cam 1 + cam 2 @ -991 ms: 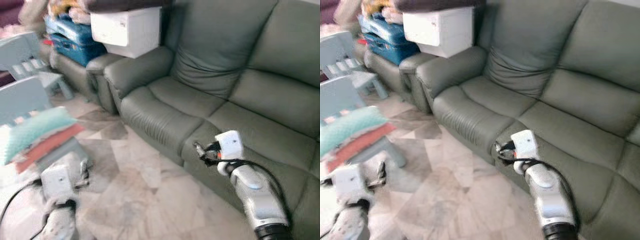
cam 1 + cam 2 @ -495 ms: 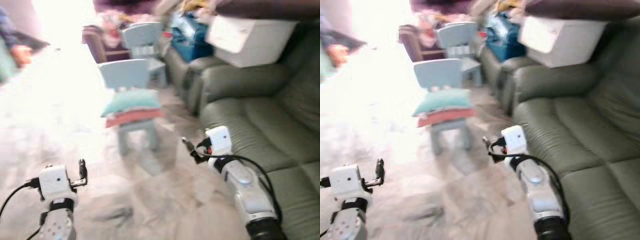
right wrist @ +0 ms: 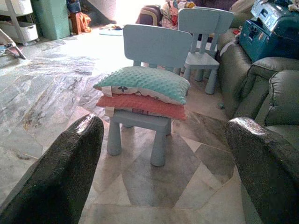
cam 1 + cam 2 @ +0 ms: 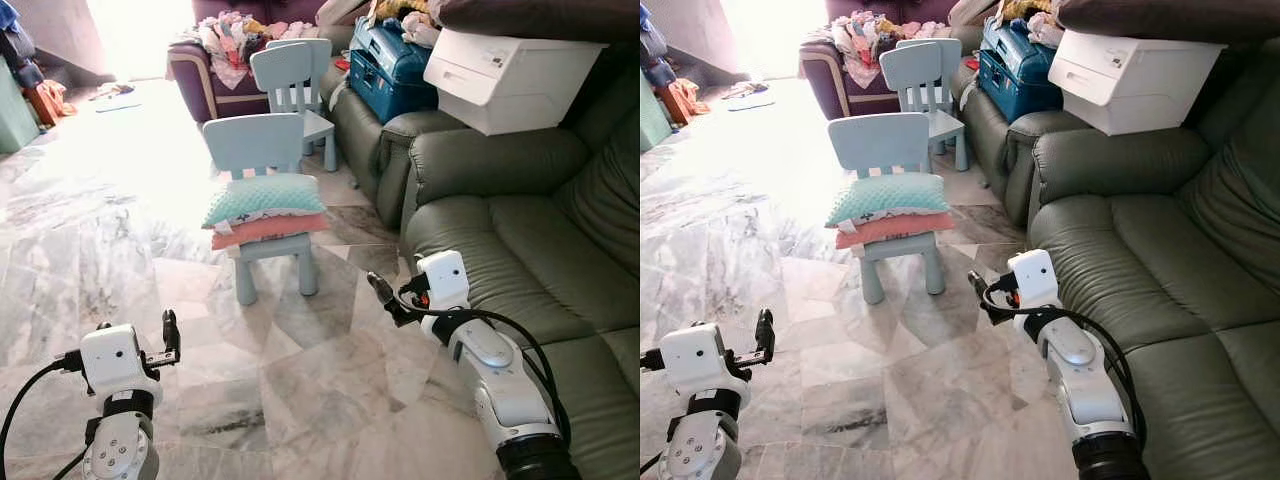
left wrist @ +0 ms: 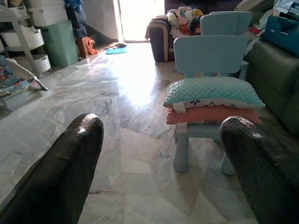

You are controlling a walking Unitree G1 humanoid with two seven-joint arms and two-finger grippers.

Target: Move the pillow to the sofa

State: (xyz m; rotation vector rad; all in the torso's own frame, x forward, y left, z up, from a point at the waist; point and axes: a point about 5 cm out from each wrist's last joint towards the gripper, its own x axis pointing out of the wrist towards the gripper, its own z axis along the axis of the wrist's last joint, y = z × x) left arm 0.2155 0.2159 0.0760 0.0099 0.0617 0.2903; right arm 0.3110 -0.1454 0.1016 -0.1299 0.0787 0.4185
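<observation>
Marble floor, chair [image 4: 262, 150] w/ teal pillow [image 4: 264, 196]

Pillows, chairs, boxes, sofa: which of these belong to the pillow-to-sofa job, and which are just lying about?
Belongs to the job:
- teal pillow, on top of the stack
- pink pillow under it
- green sofa
- left hand and right hand, both open and apart from the pillows

Just lying about:
- small blue chair bearing the pillows
- second blue chair
- white box
- blue case

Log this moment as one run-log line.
phase: approach | teal pillow atop coral pillow, on chair | left claw open | right claw open | sofa right
</observation>
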